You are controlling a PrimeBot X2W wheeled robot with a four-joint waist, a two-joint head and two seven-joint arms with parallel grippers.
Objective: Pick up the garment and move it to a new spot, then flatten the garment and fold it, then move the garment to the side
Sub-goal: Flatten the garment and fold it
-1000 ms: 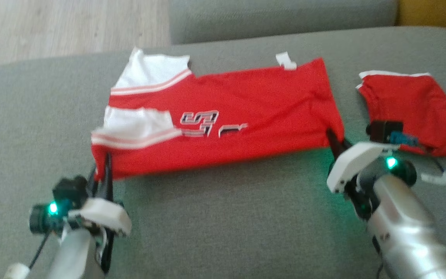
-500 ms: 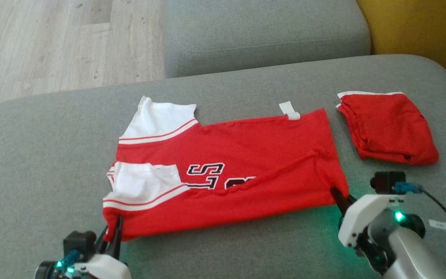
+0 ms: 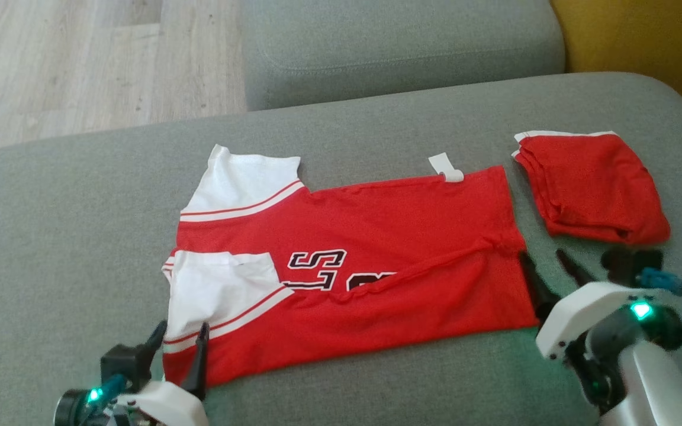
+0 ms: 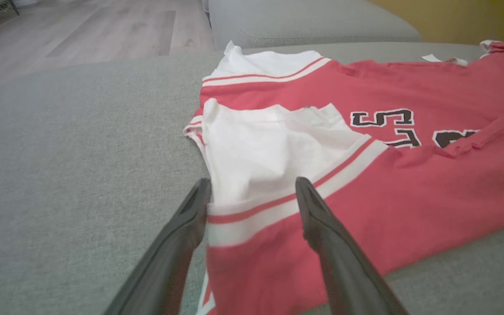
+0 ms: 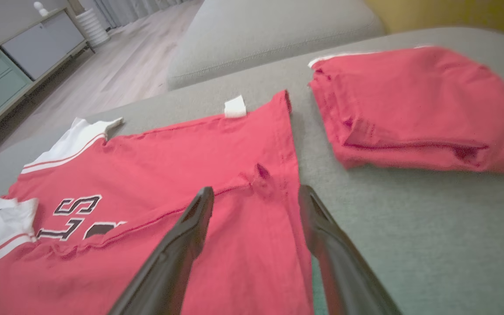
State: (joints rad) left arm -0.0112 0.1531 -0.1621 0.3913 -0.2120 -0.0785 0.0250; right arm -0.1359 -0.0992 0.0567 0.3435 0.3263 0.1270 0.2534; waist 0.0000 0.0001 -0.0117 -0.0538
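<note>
The garment (image 3: 388, 260), a red jersey with white sleeves and black lettering, lies lengthwise on the grey cushion (image 3: 51, 236), its near part doubled over itself. My left gripper (image 3: 180, 338) is open at the jersey's near left corner, fingers straddling the white striped sleeve edge (image 4: 252, 205). At the near right corner my right gripper (image 3: 544, 259) is open too, one finger over the red hem (image 5: 274, 205) and the other over bare cushion. Neither holds the cloth. In the left wrist view my gripper (image 4: 253, 183) stands wide over the sleeve; in the right wrist view my right gripper (image 5: 255, 191) stands open over the red hem.
A second red garment (image 3: 592, 195), folded small, lies on the cushion just right of the jersey and beyond my right gripper. A grey cushion block (image 3: 400, 47) sits behind. Wooden floor (image 3: 80, 59) lies at far left, a yellow surface (image 3: 643, 35) at far right.
Both grippers have opened and let go of the jersey's near corners, and the cloth now rests on the cushion. The head camera has shifted between frames.
</note>
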